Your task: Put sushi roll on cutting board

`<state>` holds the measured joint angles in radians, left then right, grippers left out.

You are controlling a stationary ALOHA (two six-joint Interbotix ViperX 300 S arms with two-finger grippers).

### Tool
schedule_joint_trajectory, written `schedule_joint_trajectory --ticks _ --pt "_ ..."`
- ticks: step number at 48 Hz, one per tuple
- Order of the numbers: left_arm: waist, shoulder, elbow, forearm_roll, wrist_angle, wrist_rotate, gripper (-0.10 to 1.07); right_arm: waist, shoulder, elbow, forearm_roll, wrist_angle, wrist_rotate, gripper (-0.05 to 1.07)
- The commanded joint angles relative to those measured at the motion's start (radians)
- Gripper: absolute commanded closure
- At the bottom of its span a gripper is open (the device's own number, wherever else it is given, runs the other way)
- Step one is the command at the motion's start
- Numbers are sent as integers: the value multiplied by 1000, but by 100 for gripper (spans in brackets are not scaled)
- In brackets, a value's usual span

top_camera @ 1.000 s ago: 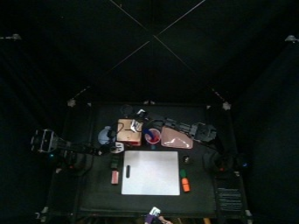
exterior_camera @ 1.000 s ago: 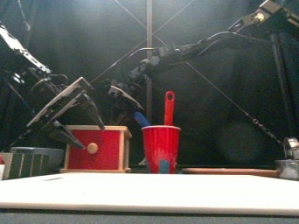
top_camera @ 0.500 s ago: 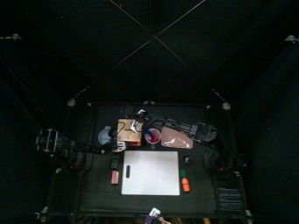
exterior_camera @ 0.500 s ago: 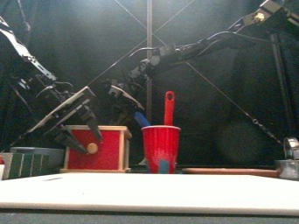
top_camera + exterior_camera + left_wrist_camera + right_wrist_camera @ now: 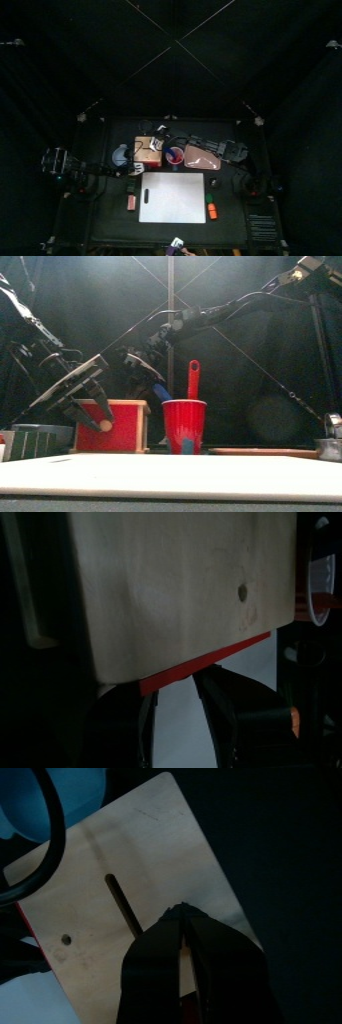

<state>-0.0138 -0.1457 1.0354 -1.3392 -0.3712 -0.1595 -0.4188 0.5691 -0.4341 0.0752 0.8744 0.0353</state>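
Cutting board [image 5: 174, 477] nearest, flat at table front. Sushi roll [image 5: 131, 180] just beside board's left edge, on table, not on board. Behind: red cup [image 5: 185, 426], red box [image 5: 120, 424]. Left gripper [image 5: 83, 406] jaws apart on box's drawer. Right gripper [image 5: 187, 953] pinched together, farther back.

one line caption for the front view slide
Red plastic cup and red wooden box stand behind the white cutting board.
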Motion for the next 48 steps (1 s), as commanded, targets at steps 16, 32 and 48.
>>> schedule_joint_trajectory --ticks 16,32,48 --pt "-137 -17 -14 -97 -3 2 32 -6 -20 -2 9 18 -2 98" --pt "-187 -32 -17 -114 -3 2 32 -8 -12 0 18 18 -2 98" --pt "-222 -32 -20 -133 -3 3 32 -8 -6 2 26 18 -2 98"
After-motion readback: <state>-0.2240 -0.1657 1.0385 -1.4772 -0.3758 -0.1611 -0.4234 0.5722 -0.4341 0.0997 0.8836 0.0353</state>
